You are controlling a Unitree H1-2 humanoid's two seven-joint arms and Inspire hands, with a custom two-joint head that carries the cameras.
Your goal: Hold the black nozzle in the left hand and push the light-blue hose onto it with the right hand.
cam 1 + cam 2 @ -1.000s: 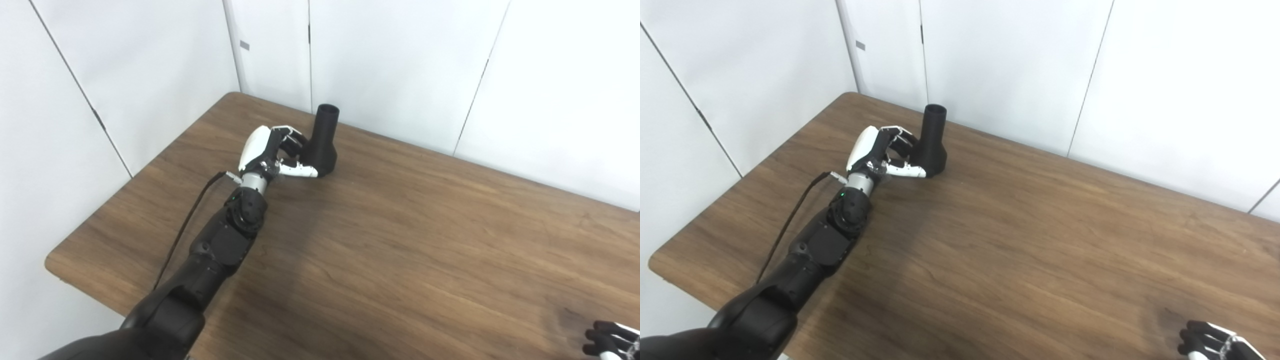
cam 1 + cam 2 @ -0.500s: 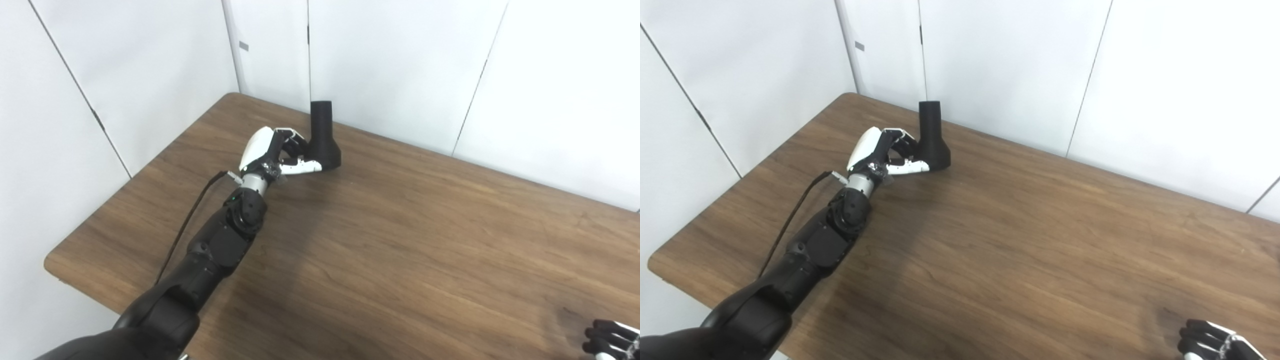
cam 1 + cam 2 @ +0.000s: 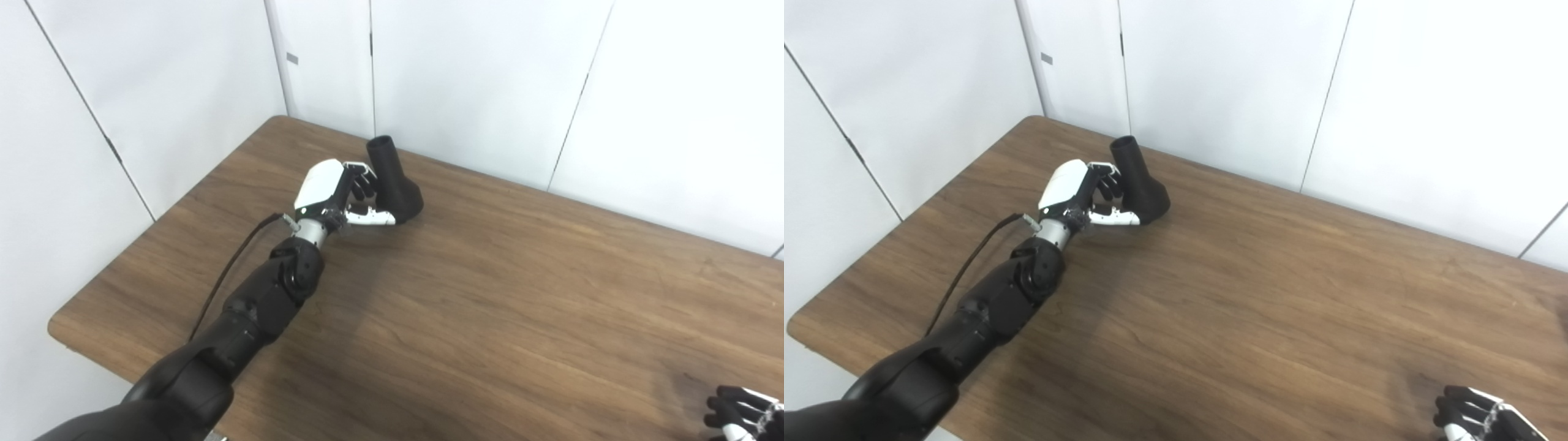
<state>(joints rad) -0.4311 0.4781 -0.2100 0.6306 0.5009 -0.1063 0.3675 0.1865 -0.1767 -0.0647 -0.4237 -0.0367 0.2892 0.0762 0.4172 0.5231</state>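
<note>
Your left hand (image 3: 334, 196) is far out over the wooden table (image 3: 490, 294), near its back left corner, and it is wrapped around the black nozzle (image 3: 395, 184). The dark fingers (image 3: 362, 184) curl against the near side of the nozzle's narrow tube, and the white thumb (image 3: 370, 216) reaches along under the flared base, so the nozzle is grasped from the side. The nozzle is tilted: its open round mouth points up and toward the back left, while the wide flared end sits low and to the right, at or just above the table; you cannot tell from either view whether it touches the wood. The left arm (image 3: 992, 306) stretches in a long diagonal from the bottom left corner of the picture up to the hand, with a thin dark cable (image 3: 229, 272) looping off the wrist and running back alongside the forearm. Your right hand (image 3: 1476, 413) shows only at the bottom right corner, well apart from the nozzle, low by the near edge of the table; the dark fingers are bent, nothing can be seen between them, and so little of the hand is in view that you cannot tell whether it is clenched or loose. White wall panels (image 3: 490, 79) stand just behind the table's far edge.
</note>
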